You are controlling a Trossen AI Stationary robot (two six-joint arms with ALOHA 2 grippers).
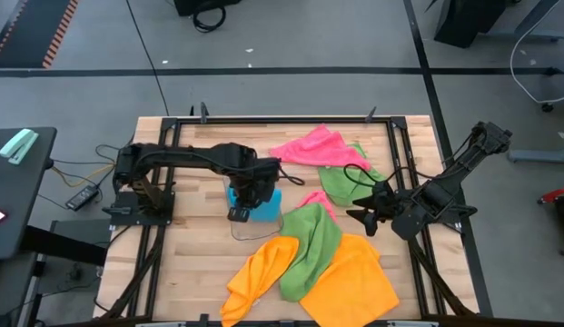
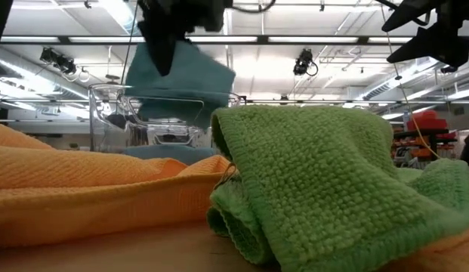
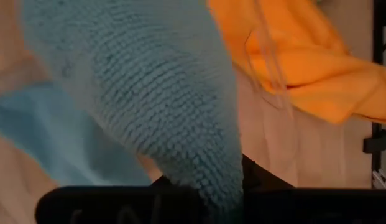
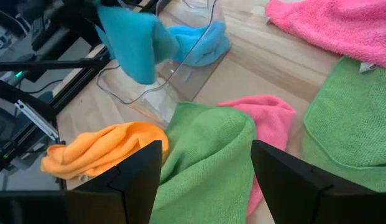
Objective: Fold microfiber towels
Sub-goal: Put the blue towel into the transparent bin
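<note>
Left gripper (image 1: 252, 195) fingers clenched on blue towel (image 4: 133, 43), held over clear tray (image 4: 180, 68). Right gripper (image 4: 205, 163) fingers released, waiting above unfolded green (image 1: 311, 241), orange (image 1: 354, 282), pink (image 1: 313, 147) towels on desk (image 1: 195, 250). Most folding left.

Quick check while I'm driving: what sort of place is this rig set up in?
Most likely a lab or workshop hall, not a home: a wooden worktable stands on a bare grey floor with marked lines, and ceiling strip lights hang in an open room.

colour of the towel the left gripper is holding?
Sky blue towel, clamped in the left gripper; clearest in the right wrist view.
</note>
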